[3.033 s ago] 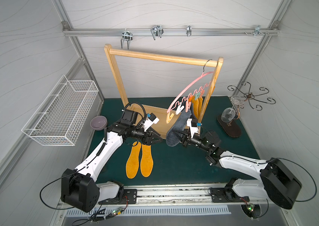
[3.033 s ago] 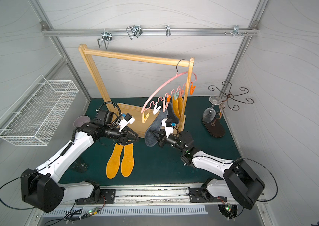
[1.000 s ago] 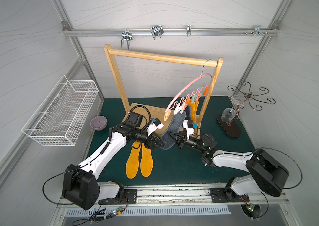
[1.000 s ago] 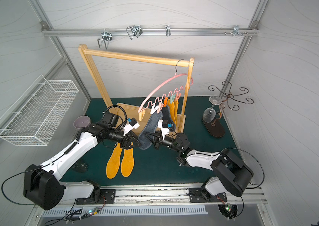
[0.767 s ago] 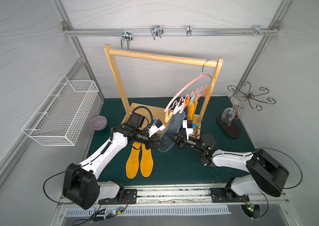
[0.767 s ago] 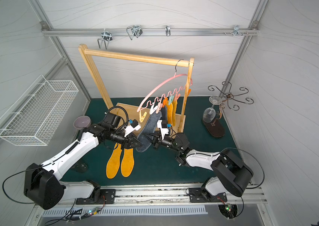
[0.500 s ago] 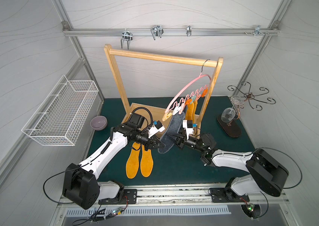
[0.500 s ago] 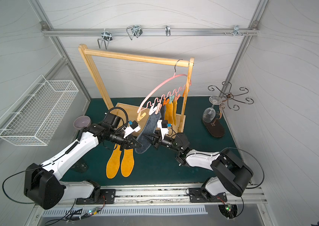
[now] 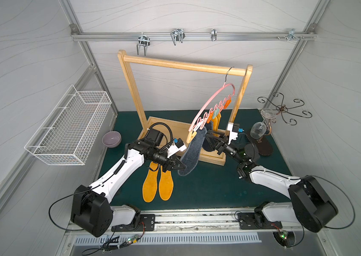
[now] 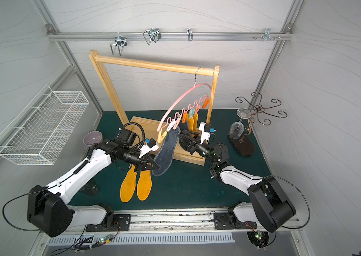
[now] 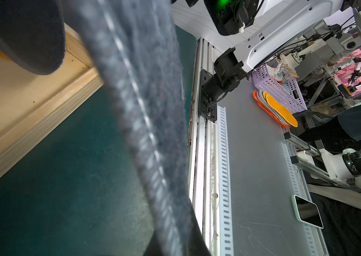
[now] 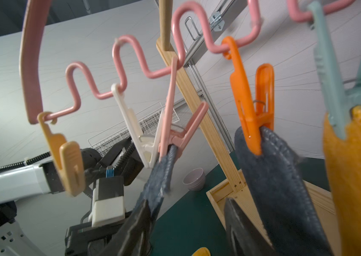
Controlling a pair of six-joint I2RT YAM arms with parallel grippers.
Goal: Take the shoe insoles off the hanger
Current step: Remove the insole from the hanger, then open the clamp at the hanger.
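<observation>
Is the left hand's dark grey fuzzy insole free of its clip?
No, the pink clothespin clamps the top of that dark grey insole.

I have the tall light wooden rack frame (image 9: 184, 66) standing at the back of the green-matted counter (image 9: 208, 188), with the thin pink plastic hanger (image 9: 210, 104) hooked at its right end. A dark grey fuzzy insole (image 9: 194, 153) slants from a clip down to my left hand (image 9: 180, 168). My right hand (image 9: 207, 139) sits just right of it. Two orange-yellow fuzzy insoles (image 9: 165, 184) lie side by side on the counter before the rack.
</observation>
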